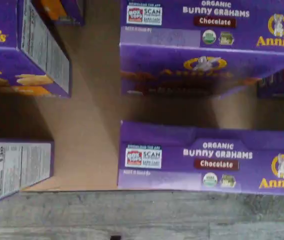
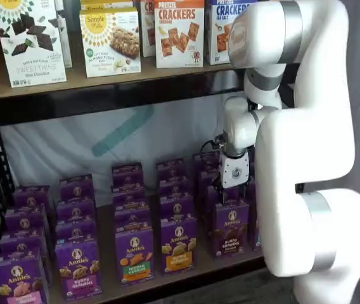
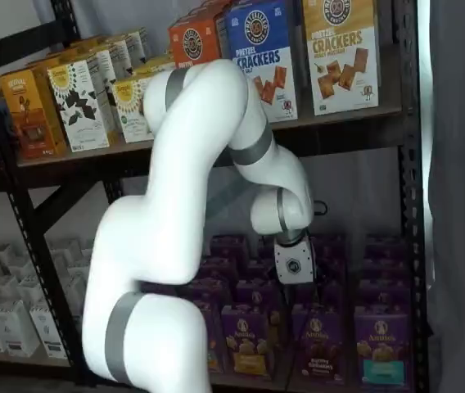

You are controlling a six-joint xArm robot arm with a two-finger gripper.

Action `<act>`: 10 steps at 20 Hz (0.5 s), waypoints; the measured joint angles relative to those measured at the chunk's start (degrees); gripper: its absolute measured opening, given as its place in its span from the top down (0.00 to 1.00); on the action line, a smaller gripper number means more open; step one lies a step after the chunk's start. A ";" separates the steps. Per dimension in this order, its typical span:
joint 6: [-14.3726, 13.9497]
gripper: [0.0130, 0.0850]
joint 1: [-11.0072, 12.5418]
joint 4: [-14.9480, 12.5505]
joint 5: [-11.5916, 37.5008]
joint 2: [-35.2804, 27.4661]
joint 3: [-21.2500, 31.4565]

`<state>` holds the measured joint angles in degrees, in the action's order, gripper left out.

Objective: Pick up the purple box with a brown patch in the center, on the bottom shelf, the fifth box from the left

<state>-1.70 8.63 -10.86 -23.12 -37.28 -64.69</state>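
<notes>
The purple box (image 2: 231, 228) stood upright at the front of the bottom shelf (image 2: 186, 278), at the head of its own row of boxes. It had a round white logo near the top and a dark brown cookie picture in the middle of its front. Just beside it stood a purple box with an orange band (image 2: 179, 244). In the other shelf view the purple box (image 3: 315, 343) showed past the white arm (image 3: 183, 205), next to a purple box with a teal band (image 3: 381, 345).

The tool (image 2: 234, 172) hung from the white arm right above the row behind the purple box. Its white body showed in both shelf views, and its black fingers could be seen below it. The fingers stood as wide apart as they go, and the tool held nothing.

The wrist view looked down on the purple tops of two chocolate Bunny Grahams boxes (image 1: 209, 162), one behind the other, with bare brown board beside them
</notes>
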 joint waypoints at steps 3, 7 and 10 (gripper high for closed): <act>0.21 0.00 -0.10 0.27 -1.08 -1.07 -1.89; 0.73 0.00 -0.25 0.93 -2.01 -2.64 -4.33; 1.19 0.00 -0.29 1.42 -2.78 -3.85 -6.17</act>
<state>-0.51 8.34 -9.44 -25.90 -41.12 -70.86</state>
